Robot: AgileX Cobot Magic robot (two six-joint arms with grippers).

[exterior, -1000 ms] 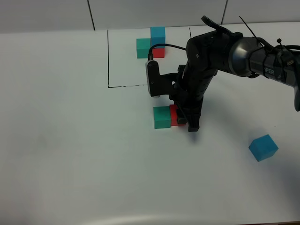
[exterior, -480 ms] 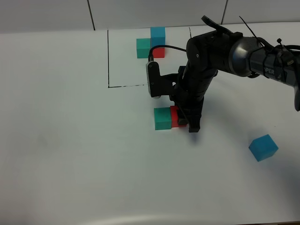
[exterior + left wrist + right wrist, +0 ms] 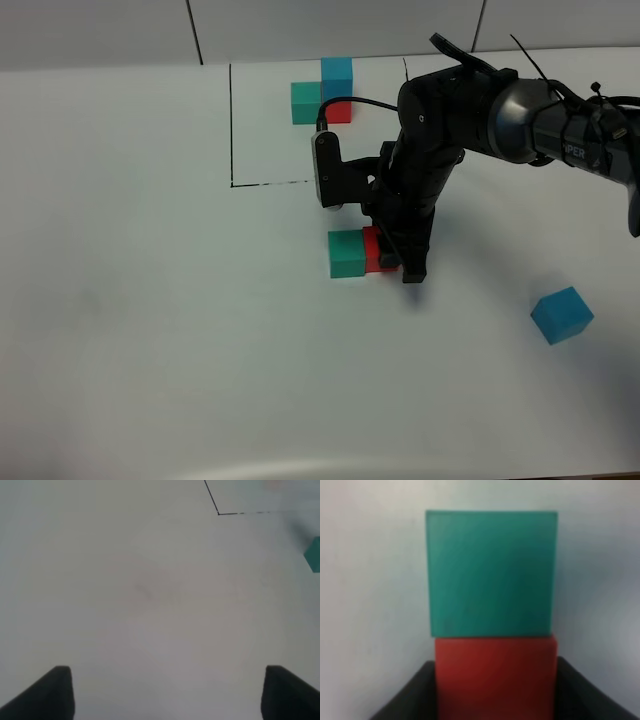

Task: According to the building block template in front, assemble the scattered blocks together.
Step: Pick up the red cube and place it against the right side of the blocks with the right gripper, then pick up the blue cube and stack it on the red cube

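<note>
The building block template point(image 3: 322, 95) sits at the far side of the white table point(image 3: 150, 300). It is a small cluster: a teal-green cube joined to a red one, with a blue cube on top of the red. Thin black lines point(image 3: 231, 125) are drawn on the table around it.

The scattered blocks are plain matte cubes of equal size, looking a little larger than the template's. The teal-green cube point(image 3: 346, 252) lies nearer the camera than the template, well apart from it and just outside the drawn frame. The red cube point(image 3: 372, 250) touches the teal-green cube's right face, matching the template's lower row, and is partly hidden by the arm. The sky-blue cube point(image 3: 561, 314) lies alone, far to the right of the template and nearer the camera, turned slightly askew.

The left gripper point(image 3: 165, 695) does not show in the high view. Its wrist camera looks over bare table, with a corner of the black lines and an edge of the teal-green cube at the frame's margin. Its dark fingers point(image 3: 45, 695) stand wide apart with nothing between them.

The right arm reaches in from the right, passes in front of the template, and bends steeply down. The right gripper point(image 3: 398, 262) points at the table, its fingers clamped on the red cube's two sides.
</note>
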